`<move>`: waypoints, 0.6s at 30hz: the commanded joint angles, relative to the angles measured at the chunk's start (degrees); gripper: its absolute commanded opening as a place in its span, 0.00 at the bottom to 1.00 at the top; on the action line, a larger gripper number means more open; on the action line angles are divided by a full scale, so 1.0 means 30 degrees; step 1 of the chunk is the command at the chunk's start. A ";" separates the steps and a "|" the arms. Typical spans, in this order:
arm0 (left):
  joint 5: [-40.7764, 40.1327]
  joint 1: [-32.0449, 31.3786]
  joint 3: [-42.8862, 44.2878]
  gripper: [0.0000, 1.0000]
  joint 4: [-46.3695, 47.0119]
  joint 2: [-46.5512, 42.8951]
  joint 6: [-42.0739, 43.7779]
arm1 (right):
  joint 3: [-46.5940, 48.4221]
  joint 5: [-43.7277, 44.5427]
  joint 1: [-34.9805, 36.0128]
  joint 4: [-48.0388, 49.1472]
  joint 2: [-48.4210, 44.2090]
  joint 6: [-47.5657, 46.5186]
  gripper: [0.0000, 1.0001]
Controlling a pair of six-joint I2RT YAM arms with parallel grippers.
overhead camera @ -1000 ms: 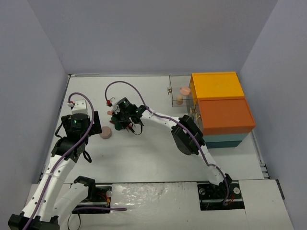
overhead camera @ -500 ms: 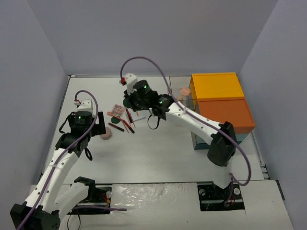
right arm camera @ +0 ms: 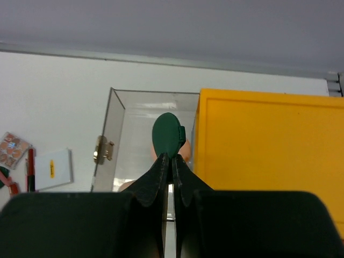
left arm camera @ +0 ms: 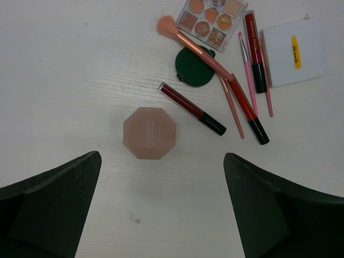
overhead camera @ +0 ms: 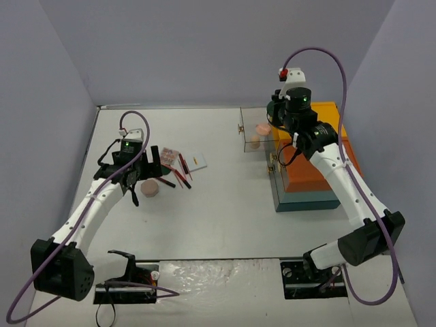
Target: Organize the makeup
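Observation:
My right gripper (right arm camera: 167, 157) is shut on a dark green disc (right arm camera: 167, 134), which it holds on edge over the clear drawer (right arm camera: 138, 140) beside the yellow box top (right arm camera: 263, 150). A peach compact (overhead camera: 261, 128) lies in that drawer. The rest of the makeup lies at the table's left: a pink octagonal compact (left arm camera: 149, 133), a second green disc (left arm camera: 194, 67), a pink-squared palette (left arm camera: 210, 21), a brush (left arm camera: 188, 40), a red tube (left arm camera: 191, 107), red pencils (left arm camera: 247, 107) and a white card (left arm camera: 294, 52). My left gripper (left arm camera: 161, 167) hangs open well above the table, with nothing between its fingers.
The stacked box, with its yellow top (overhead camera: 306, 119), orange layer (overhead camera: 320, 167) and teal base (overhead camera: 306, 201), stands at the right. The clear drawer (overhead camera: 252, 136) sticks out to its left, with a brass latch (right arm camera: 102, 149). Grey walls close in the table on three sides.
My right arm has carried the green disc from the makeup pile at the left across to above the clear drawer. My left arm has moved in toward the octagonal compact.

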 commanded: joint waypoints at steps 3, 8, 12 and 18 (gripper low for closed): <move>0.1283 0.0226 0.2443 0.97 0.1141 0.2194 -0.0870 | 0.0108 -0.3509 -0.0513 0.0356 0.1631 0.0537 0.02; 0.1659 0.0529 0.3034 0.96 0.1631 0.3483 -0.0869 | 0.0563 -0.3143 -0.0676 0.0340 0.2357 0.0321 0.30; 0.1868 0.0792 0.3470 0.92 0.1930 0.5041 -0.0829 | 0.1123 -0.3426 -0.0706 0.0261 0.2102 -0.0005 0.51; 0.3354 0.1519 0.4249 0.90 0.2492 0.7303 -0.0788 | 0.1600 -0.4739 -0.0706 0.0263 0.0577 -0.0007 0.71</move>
